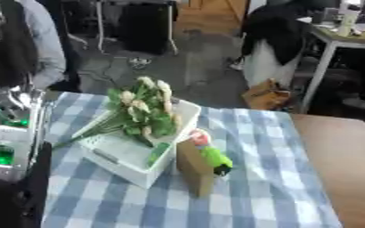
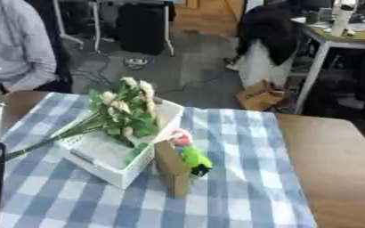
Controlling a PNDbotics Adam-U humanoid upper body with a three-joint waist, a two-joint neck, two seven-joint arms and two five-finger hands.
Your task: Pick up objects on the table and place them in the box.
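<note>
Clearly the thing left to pick up is the small green toy with a pink-and-red top and a dark lower end (image 1: pixel 210 153), which leans against a tan, upright cardboard-like block (image 1: pixel 193 171) on the blue-and-white checked tablecloth (image 1: pixel 271 187), just beside the near right corner of the white rectangular plastic box (image 1: pixel 139 176). Its exact nature is hard to make out; it looks like a soft or light plastic figure, so I judge it light, with little risk of breaking, though its rounded green body may slip. The best hold would likely be across the green middle, pinched from both sides, since the top end rests close to the box rim and the block. The block itself looks stiff and light, flat-sided, and likely to tip if nudged; it would take a hold across its narrow faces.

Inside the box already lies a bunch of artificial flowers with cream blooms and green leaves (image 1: pixel 143 109), its long green stem (image 2: pixel 42 144) hanging out over the left wall onto the cloth. Something green lies flat in the box near its right wall (image 1: pixel 159 153).

Only part of one robot hand shows at the left edge of both views, so I cannot say whether the fingers are spread or curled.

Beyond the cloth on the right is bare brown wooden tabletop (image 2: pixel 338 169).
</note>
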